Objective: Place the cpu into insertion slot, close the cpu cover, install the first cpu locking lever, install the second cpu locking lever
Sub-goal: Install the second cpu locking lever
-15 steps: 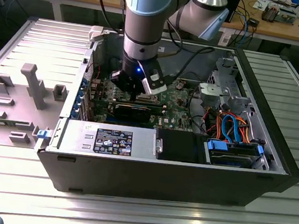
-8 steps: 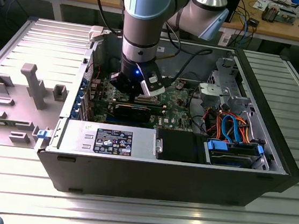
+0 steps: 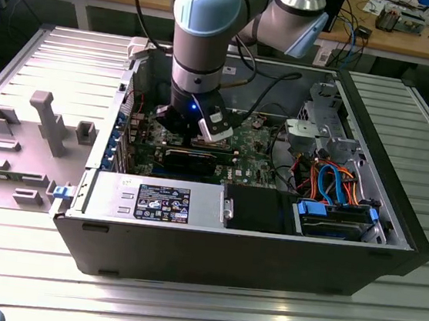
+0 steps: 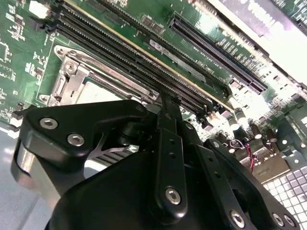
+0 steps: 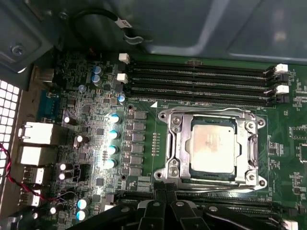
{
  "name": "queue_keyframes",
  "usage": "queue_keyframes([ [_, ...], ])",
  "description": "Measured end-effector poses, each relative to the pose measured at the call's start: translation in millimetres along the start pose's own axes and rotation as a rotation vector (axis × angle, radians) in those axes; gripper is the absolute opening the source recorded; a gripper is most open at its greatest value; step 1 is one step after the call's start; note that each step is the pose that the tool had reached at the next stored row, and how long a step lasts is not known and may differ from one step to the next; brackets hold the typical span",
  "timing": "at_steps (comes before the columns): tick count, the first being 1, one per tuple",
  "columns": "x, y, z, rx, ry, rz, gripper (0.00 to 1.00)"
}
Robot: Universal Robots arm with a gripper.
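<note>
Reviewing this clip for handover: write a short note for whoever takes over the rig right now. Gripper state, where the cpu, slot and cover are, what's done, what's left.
Gripper: low over the motherboard beside the socket, holding nothing that I can see.
The cpu sits in the insertion slot.
The cpu cover lies down around the chip.
Done: cpu placed, cover apparently closed.
Left: I cannot tell whether either locking lever is latched; check both.
</note>
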State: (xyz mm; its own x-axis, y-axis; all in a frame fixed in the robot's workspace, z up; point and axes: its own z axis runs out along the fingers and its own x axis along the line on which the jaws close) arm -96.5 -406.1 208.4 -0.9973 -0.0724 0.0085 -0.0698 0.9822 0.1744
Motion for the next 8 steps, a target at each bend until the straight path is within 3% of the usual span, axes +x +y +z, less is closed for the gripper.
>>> queue_keyframes([
  [3,0.3,-0.3,2.0,-0.008,-0.0006,0.0,0.11],
  [8,0.4,-0.6,2.0,-0.0113,-0.0006,0.0,0.11],
])
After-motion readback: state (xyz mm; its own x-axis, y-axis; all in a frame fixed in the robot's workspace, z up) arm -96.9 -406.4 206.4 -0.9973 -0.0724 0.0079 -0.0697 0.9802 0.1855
